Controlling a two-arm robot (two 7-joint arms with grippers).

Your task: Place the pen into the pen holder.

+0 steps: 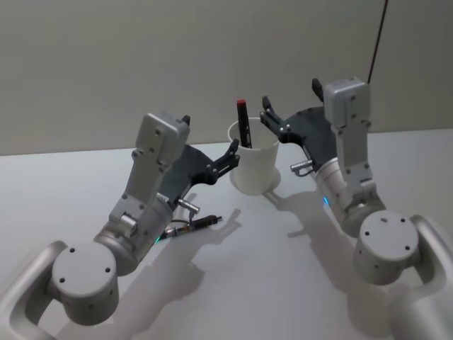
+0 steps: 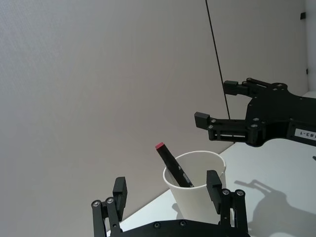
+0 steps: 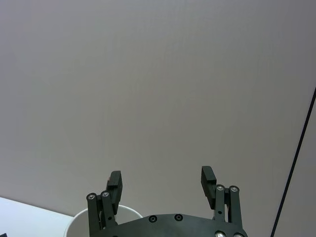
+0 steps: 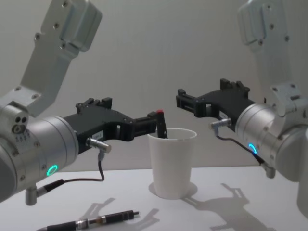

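Both grippers are held with their fingers spread apart and nothing is gripped by either. The left gripper [image 1: 231, 154] [image 2: 166, 182] [image 4: 153, 124] is raised above the pale grey bench [image 1: 283, 269] [image 4: 216, 211] and is held at the left side of the plain white tapered paper-cup pen holder [image 1: 255, 170] [image 2: 195, 202] [image 3: 74, 227] [image 4: 172, 163], just above its rolled rim; whether its fingertips touch the cup cannot be told. In the left wrist view the pen holder is framed between the two black fingers [image 2: 120, 190]. The right gripper [image 1: 269, 113] [image 2: 212, 102] [image 3: 161, 177] [image 4: 182, 100] is held higher, just beside and above the right side of the rim, and is apart from the cup. The pen holder is stood upright on the bench, between the two grippers. A slim black red-capped pen [image 1: 243, 124] [image 2: 170, 165] [image 4: 162, 126] is already lodged inside the pen holder, tilted, with its lower end hidden in the cup and its red cap raised above the rim on the side nearer the left gripper. A thin dark rod with metallic bands [image 1: 191, 225] [image 4: 96, 221] is laid flat on the bench near the left arm, well apart from the cup; what it is cannot be told. A thin black cable [image 1: 379, 35] [image 2: 217, 74] [image 3: 296, 158] is seen running down the plain grey wall [image 1: 106, 57] behind the bench.
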